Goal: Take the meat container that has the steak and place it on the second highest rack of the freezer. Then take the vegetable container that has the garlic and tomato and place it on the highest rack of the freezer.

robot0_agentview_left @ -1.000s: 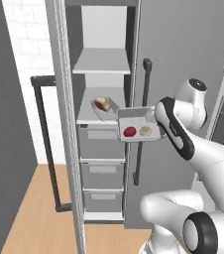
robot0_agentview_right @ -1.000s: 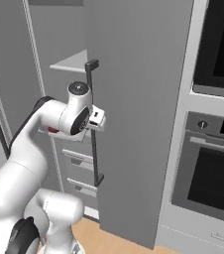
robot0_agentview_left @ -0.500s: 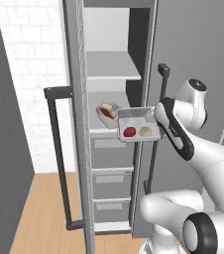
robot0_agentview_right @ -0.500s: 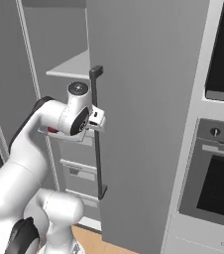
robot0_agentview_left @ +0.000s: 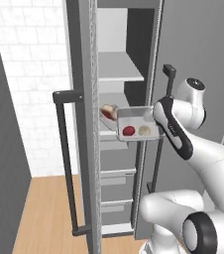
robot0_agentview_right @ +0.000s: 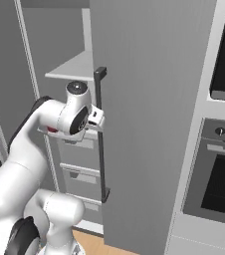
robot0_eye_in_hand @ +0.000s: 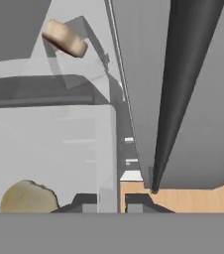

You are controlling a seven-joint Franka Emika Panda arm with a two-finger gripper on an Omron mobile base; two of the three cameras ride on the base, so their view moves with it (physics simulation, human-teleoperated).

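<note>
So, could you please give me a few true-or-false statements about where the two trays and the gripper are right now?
1. The gripper holds the vegetable tray by its edge. True.
2. That tray already rests on the top shelf. False: it is in the air, lower, in front of the freezer.
3. The meat tray sits on a shelf inside. True.
4. The held tray is empty. False: it carries a tomato and a pale garlic.

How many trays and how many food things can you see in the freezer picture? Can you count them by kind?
Trays: 2, the vegetable container held up at the freezer, and the meat container on the shelf behind it
Red tomato: 1
Pale garlic: 1
Steak: 1
Total: 5
</note>
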